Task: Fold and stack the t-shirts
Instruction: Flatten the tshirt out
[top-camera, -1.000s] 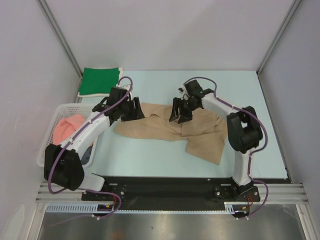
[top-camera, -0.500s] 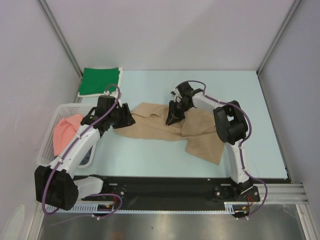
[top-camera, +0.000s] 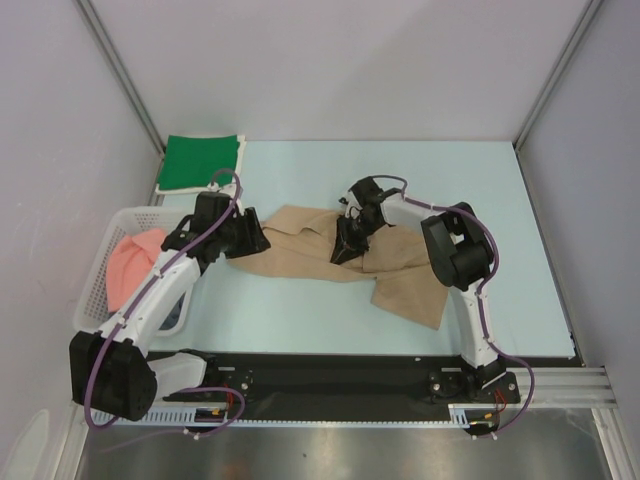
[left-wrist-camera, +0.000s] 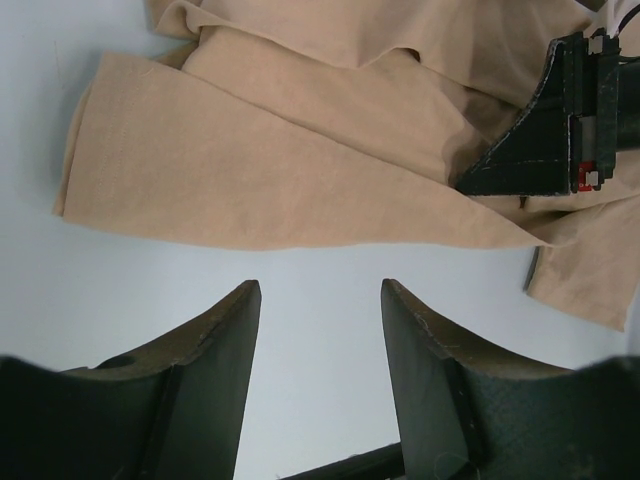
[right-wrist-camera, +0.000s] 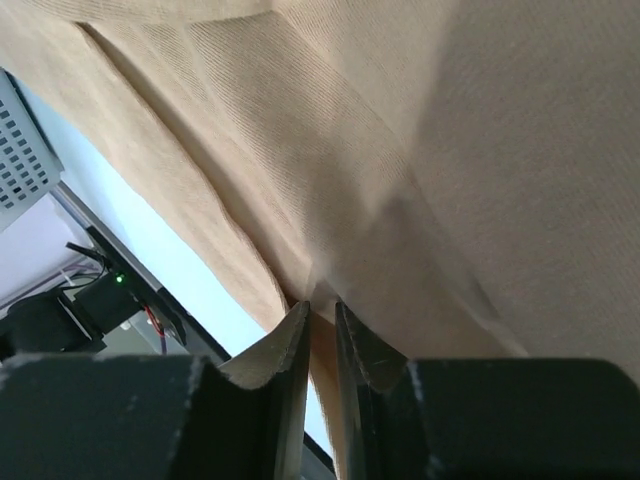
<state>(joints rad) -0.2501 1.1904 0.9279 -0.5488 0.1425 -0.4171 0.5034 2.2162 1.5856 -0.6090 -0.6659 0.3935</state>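
The tan t-shirt lies crumpled and spread across the middle of the table. My right gripper points down into its centre. In the right wrist view its jaws are shut on a pinched fold of the tan cloth. My left gripper sits at the shirt's left end. It stands open over bare table, just short of the tan hem, with nothing between its fingers. A folded green t-shirt lies at the back left. A pink t-shirt and some dark cloth lie in the basket.
The white lattice basket stands at the table's left edge, beside my left arm. The right gripper's black body shows in the left wrist view, on the shirt. Enclosure walls ring the table, and a black rail runs along the near edge.
My right gripper slid a little left and nearer, then closed on a fold of the tan t-shirt. My left gripper drew back left, off the shirt's edge, and stayed open.
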